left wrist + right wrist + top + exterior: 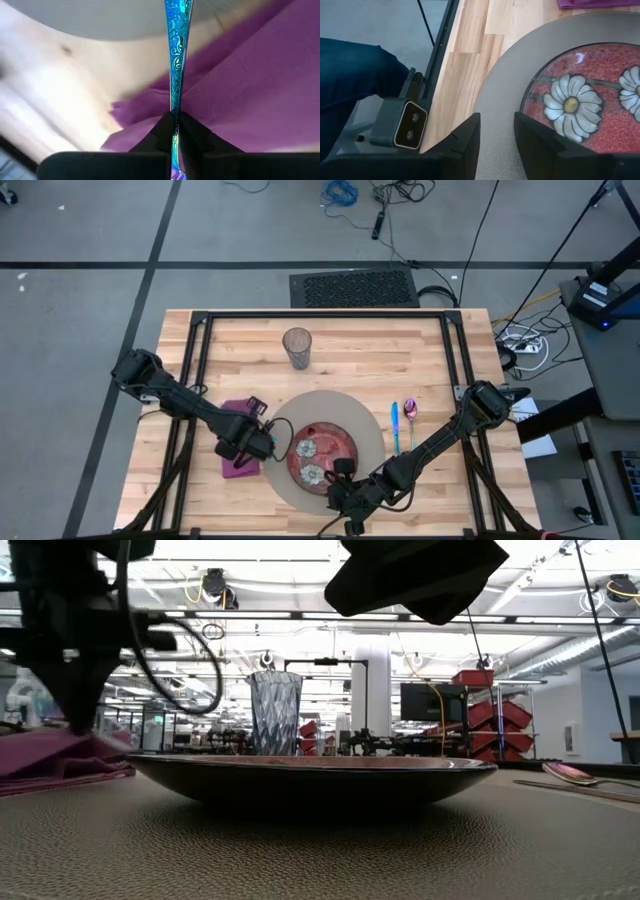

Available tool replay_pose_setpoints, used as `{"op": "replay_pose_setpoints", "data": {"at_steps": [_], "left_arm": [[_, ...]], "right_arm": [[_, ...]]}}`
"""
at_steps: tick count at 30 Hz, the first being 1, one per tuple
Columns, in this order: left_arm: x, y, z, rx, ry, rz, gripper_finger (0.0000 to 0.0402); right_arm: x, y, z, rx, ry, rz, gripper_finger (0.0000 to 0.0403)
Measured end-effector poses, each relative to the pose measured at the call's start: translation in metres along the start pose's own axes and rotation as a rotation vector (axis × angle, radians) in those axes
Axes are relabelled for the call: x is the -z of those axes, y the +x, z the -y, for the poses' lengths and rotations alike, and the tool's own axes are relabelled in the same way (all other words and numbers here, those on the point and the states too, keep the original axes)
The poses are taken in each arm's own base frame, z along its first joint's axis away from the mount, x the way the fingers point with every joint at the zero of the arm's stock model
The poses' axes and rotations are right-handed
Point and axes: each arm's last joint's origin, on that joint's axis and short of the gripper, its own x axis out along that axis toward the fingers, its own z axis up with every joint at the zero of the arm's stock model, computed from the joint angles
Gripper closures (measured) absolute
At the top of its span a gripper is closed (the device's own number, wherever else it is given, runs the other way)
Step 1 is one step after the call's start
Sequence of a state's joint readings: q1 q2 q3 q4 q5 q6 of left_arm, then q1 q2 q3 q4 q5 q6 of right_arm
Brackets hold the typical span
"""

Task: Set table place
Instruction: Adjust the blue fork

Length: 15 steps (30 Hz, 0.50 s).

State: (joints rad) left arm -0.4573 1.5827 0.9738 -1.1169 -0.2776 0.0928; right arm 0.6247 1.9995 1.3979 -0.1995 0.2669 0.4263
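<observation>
From above, we see the left gripper (pixel 256 442) low in the left half of the frame, over the purple napkin (pixel 238 463) just left of the mat (pixel 372 442). The left arm reaches in from the upper left. The right gripper (pixel 340 483) sits at the bottom centre by the mat's lower edge, beside the red plate (pixel 322 455). The glass (pixel 297 348) stands above the mat; a blue piece (pixel 395 425) and a pink spoon (pixel 409 412) lie to the mat's right.

At table height, the left gripper (pixel 75 705) hangs at the far left, touching or just over the napkin (pixel 60 755).

In the left wrist view, our fingers (pixel 162 131) are clamped on a blue utensil handle (pixel 175 55). Its long axis runs straight up the frame, across the napkin (pixel 250 85) towards the mat. We judge the next move is to lay it on the napkin, long axis beside the plate.

In the right wrist view, the right fingers (pixel 470 137) stand apart, holding nothing, over the mat (pixel 502 85) just left of the plate (pixel 590 100).
</observation>
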Motion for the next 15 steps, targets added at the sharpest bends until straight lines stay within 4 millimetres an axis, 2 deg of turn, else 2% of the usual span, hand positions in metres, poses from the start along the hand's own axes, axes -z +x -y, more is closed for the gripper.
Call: {"op": "replay_pose_setpoints", "data": {"at_steps": [5, 15], "left_arm": [[-0.0098, -0.0052, -0.0046, -0.032, -0.032, 0.088, 0.0401], [-0.0078, -0.0053, -0.0045, -0.028, -0.027, 0.067, 0.0401]], "right_arm": [[-0.0005, 0.0001, 0.0004, 0.003, 0.001, 0.004, 0.0298], [-0.0074, -0.0002, -0.0027, -0.029, 0.003, 0.075, 0.0298]]}}
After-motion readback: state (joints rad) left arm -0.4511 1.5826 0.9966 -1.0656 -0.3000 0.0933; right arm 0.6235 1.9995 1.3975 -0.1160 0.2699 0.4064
